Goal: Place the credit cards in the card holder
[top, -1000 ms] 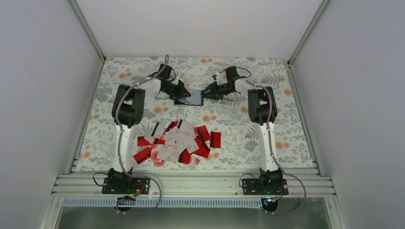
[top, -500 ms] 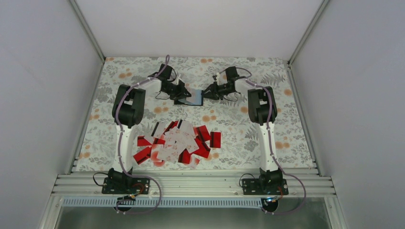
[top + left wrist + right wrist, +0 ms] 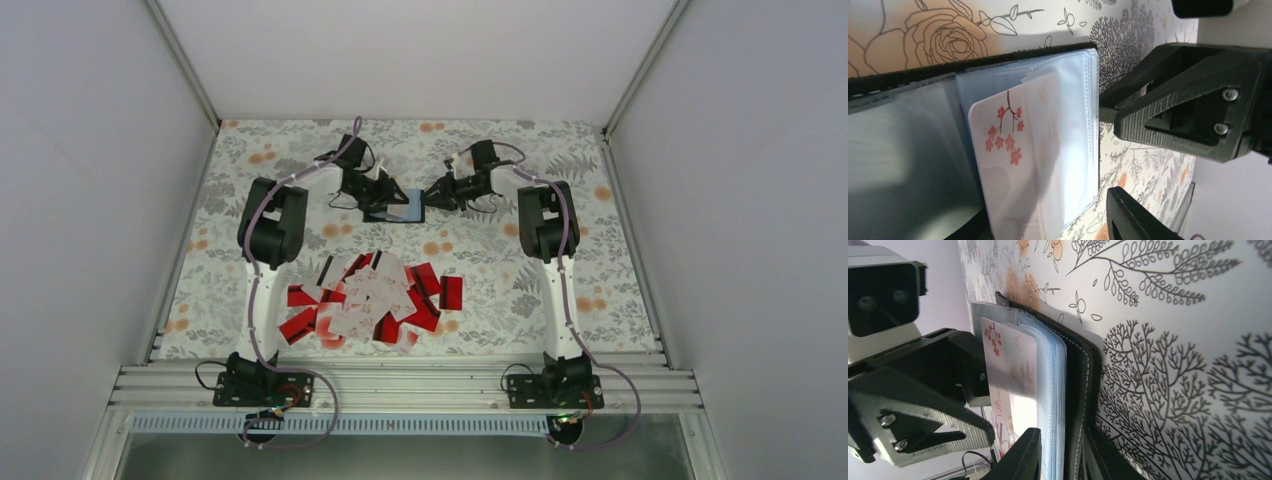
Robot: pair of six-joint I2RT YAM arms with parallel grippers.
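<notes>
A flowery cloth (image 3: 600, 280) covers the table, with 3 white walls (image 3: 80, 200) around it. Open cloth shows on both sides of the credit cards (image 3: 365, 300) piled near the front. The card holder (image 3: 397, 211) lies open at the back. The right gripper (image 3: 432, 194) pinches its edge. The left gripper (image 3: 386, 190) has moved a little, and its jaws seem to stand apart beside the white card (image 3: 1008, 165) in a sleeve.

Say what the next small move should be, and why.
Probably the left gripper should nudge the card deeper into the sleeve of the holder: the card sits only partly in, its blossom end bare, the left gripper is open beside it, and the right gripper pinches the holder steady.
</notes>
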